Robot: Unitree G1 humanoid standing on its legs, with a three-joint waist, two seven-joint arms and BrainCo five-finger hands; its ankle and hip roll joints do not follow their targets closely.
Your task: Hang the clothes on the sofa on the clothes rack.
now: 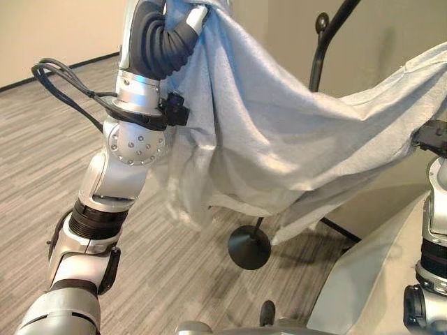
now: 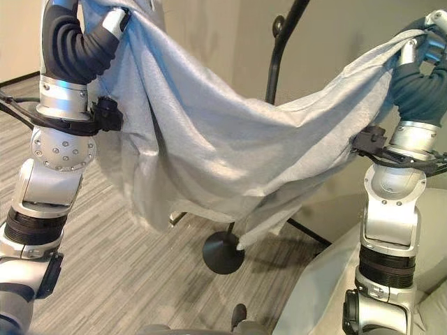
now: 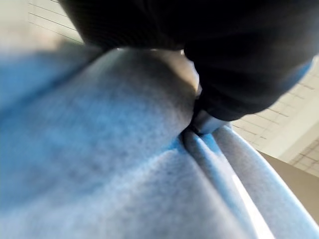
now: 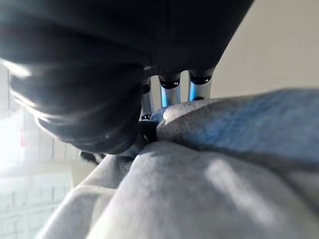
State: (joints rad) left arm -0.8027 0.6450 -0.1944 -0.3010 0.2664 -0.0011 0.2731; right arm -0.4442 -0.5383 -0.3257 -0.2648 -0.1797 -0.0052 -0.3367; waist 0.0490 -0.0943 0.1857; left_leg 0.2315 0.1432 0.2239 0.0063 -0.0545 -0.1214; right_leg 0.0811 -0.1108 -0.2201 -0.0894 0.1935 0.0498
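Note:
A pale blue-grey garment (image 2: 230,146) is stretched in the air between my two raised hands and sags in the middle. My left hand (image 2: 112,24) is shut on its upper left edge, high at the top of the eye views. My right hand (image 2: 419,52) is shut on the opposite edge at the upper right. In the right wrist view my fingers (image 4: 172,89) curl over a fold of the cloth (image 4: 224,164). The left wrist view has cloth (image 3: 124,164) bunched under the dark cover. Behind the garment stands the black clothes rack (image 2: 279,52), its pole partly hidden by the cloth.
The rack's round black base (image 2: 222,252) rests on the grey wood-patterned floor (image 1: 42,139), with the wall's black baseboard behind it to the right. A light grey sofa (image 1: 370,279) fills the lower right corner. A beige wall (image 2: 335,42) stands behind the rack.

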